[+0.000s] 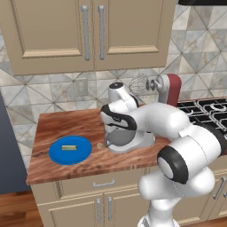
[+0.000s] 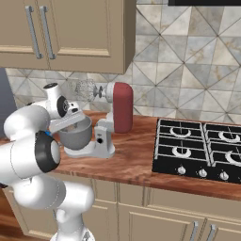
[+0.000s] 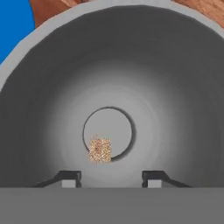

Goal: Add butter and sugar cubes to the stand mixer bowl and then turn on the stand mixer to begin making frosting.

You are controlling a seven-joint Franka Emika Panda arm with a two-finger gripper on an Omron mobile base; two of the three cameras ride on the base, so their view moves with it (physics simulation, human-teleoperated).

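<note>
A: Now, is the sugar in?
B: Yes; a sugar cube (image 3: pixel 100 150) sits low in the stand mixer bowl (image 3: pixel 175 87); the gripper (image 3: pixel 108 179) is partly open, holding nothing; lift straight up; the butter (image 1: pixel 69 147) waits on the blue plate (image 1: pixel 57 155), near the counter's front left corner.

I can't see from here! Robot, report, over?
Gripper open above stand mixer bowl. One sugar cube inside. Butter on blue plate. Nothing blocking.

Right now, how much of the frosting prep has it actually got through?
Partly done. A sugar cube lies at the bottom of the stand mixer bowl, below the open claw, which holds nothing. The butter sits on the blue plate, so it has yet to go in. A small whitish piece lies on the counter by the plate. After that, switching on the stand mixer remains.
</note>
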